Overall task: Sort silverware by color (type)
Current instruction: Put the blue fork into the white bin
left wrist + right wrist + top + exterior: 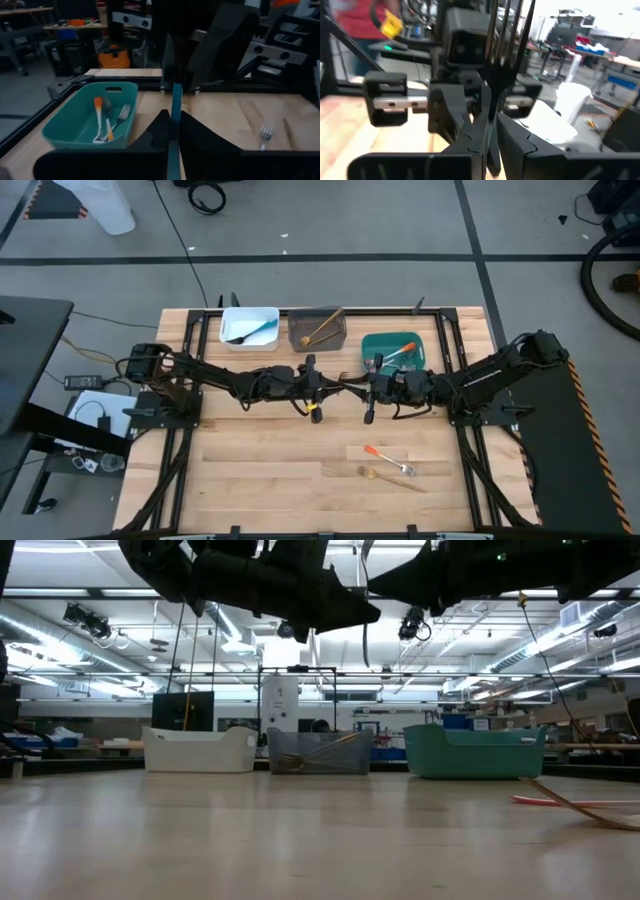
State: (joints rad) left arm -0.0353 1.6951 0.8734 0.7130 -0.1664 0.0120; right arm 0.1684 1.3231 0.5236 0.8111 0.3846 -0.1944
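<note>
High view: both arms meet above the table's middle, the left gripper (312,388) and right gripper (368,392) facing each other, while an orange-handled fork (388,461) and a tan-handled fork (392,478) lie near right. Left wrist view: the left fingers (159,131) clamp a blue-handled fork (176,116), with the teal bin (60,132) holding orange-handled forks. Right wrist view: the right fingers (512,135) pinch the same fork at its neck.

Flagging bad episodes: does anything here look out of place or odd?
Nothing looks spilled or damaged. One oddity: the left gripper and the right gripper both appear to clamp one blue fork above mid-table. An orange fork and a tan fork lie unsorted on the table.
</note>
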